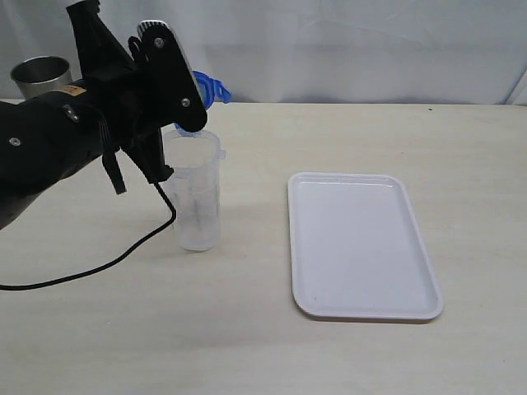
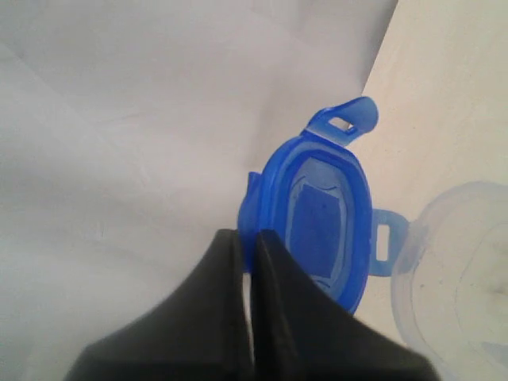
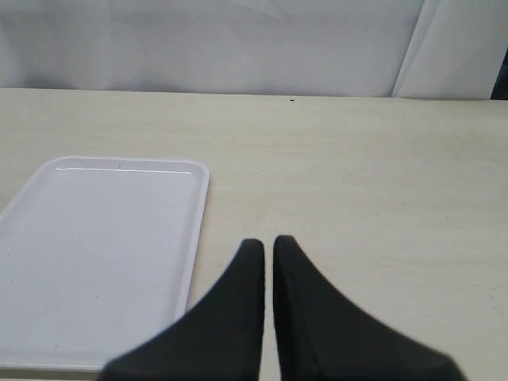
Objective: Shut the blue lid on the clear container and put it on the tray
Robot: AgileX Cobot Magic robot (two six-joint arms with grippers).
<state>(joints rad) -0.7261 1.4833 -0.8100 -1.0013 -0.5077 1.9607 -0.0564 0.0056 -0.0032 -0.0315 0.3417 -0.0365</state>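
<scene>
Just above the tall clear plastic container (image 1: pixel 198 206), the left gripper (image 2: pixel 248 234) pinches the bright blue plastic lid (image 2: pixel 317 214); the right gripper (image 3: pixel 267 240), clenched empty, hangs beside the flat white tray (image 3: pixel 103 230)

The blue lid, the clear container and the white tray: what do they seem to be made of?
The blue lid looks like glossy plastic, and its thin flaps let some light through. The clear container is probably cloudy translucent plastic, since you can see through its wall. The tray seems to be smooth white plastic with a soft sheen and a moulded rim.
</scene>
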